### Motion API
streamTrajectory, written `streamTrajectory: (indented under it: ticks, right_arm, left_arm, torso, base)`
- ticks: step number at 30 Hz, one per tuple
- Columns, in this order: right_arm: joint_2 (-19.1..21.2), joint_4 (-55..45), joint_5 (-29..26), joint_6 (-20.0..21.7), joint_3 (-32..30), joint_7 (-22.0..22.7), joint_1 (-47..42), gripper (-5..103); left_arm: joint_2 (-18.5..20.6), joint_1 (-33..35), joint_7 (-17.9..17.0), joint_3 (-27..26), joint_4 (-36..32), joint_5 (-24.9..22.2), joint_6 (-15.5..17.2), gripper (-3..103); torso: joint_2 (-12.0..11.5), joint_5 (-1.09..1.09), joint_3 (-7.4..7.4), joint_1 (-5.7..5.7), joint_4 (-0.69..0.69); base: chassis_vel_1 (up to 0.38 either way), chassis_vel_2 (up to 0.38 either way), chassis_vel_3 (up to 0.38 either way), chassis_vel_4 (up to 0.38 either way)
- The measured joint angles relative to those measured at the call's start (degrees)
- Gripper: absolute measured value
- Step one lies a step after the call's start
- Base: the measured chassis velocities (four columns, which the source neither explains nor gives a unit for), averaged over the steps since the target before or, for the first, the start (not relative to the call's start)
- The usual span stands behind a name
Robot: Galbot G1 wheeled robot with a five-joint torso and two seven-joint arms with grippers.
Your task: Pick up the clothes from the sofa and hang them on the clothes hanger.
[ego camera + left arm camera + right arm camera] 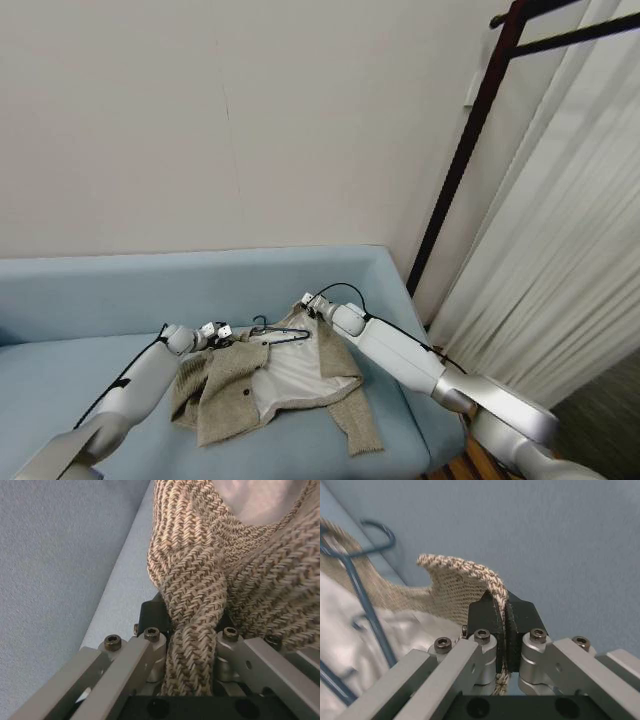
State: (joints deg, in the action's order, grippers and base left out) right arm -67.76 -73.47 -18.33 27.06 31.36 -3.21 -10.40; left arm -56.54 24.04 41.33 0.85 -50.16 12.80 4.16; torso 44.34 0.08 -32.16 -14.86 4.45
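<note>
A beige knitted jacket with a white lining lies spread on the light blue sofa. A dark wire hanger rests at its collar. My left gripper is shut on a bunched fold of the knit at the collar's left side. My right gripper is shut on the collar's thin edge at the right side, pinched between its black pads. The hanger's blue hook shows beside that edge.
A dark clothes rack pole rises at the sofa's right end, with a crossbar at the top right. White curtains hang to its right. A plain wall stands behind the sofa.
</note>
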Motion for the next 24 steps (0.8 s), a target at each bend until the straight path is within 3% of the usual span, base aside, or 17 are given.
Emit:
streamTrajectory:
  ticks: [9, 15, 17, 24]
  right_arm:
    - [0.89, -10.42, -6.76, 6.64, 3.4, 4.36, -0.29, 2]
    - [-1.27, -15.09, -17.41, 11.2, 5.39, 13.06, -1.75, 2]
    - [-4.57, -14.83, -23.99, 11.66, 5.13, 19.79, -1.88, 2]
    - [-10.58, -11.79, -30.94, 10.54, 2.21, 28.59, -0.65, 2]
  left_arm:
    - [-0.93, -0.51, -1.61, 0.24, -1.33, 0.06, 1.84, 12]
    - [-1.49, 0.38, -4.85, 0.13, -3.08, 0.07, 3.13, 12]
    - [-1.86, 1.05, -7.63, 0.13, -5.02, -0.47, 4.51, 12]
    - [-0.48, 3.28, -11.9, 0.12, -13.96, -3.08, 7.11, 12]
  torso:
    - [0.0, 0.0, 0.0, 0.0, 0.02]
    - [0.0, 0.01, 0.0, 0.0, 0.01]
    - [0.0, -0.01, -0.01, 0.0, 0.0]
    - [0.0, 0.0, -0.01, 0.0, 0.01]
  base:
    - [0.0, 0.0, 0.0, 0.0]
    - [0.0, 0.0, 0.0, 0.0]
    - [0.0, 0.0, 0.0, 0.0]
    - [0.0, 0.0, 0.0, 0.0]
